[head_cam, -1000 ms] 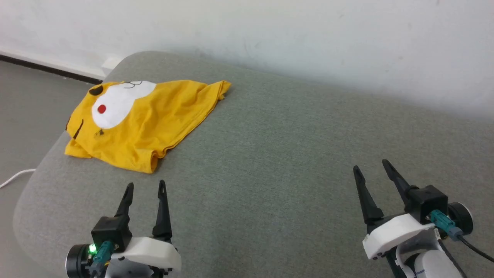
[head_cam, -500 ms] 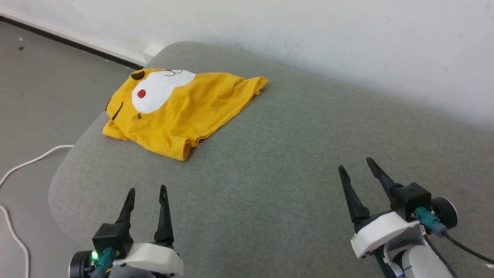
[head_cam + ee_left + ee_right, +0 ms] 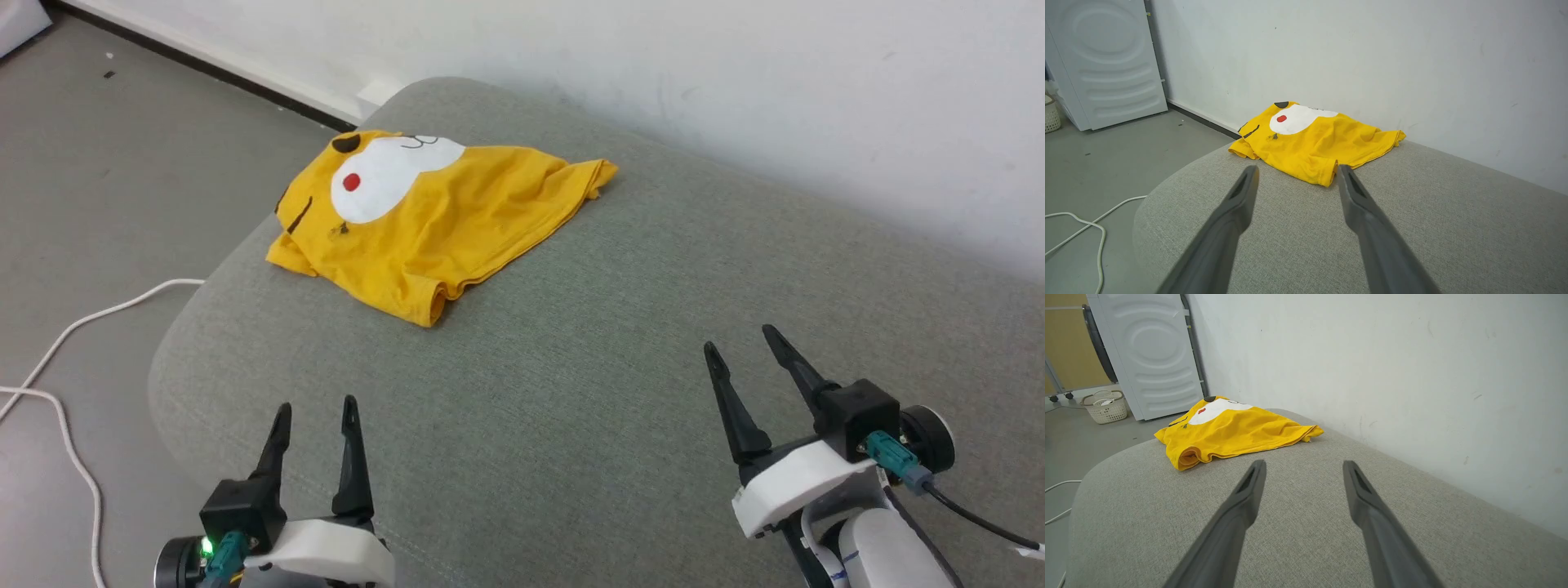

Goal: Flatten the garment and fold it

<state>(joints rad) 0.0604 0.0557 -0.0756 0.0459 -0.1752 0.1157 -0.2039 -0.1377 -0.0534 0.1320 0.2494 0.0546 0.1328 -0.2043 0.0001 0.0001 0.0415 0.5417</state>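
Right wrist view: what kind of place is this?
Probably a laundry or utility corner: what looks like a white washer or dryer, a pale basket on the floor beside it, and a yellow T-shirt lying on a grey cushioned surface.

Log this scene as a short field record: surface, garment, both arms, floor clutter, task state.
surface: grey cushion against a white wall
garment: yellow T-shirt, rumpled and partly doubled over, print up, at the cushion's far left corner
left arm: left gripper open, fingers empty, above the cushion, short of the shirt
right arm: right gripper open, fingers empty, above bare cushion, farther from the shirt
floor: white cable; basket beside a white appliance
task state: not flattened, not folded
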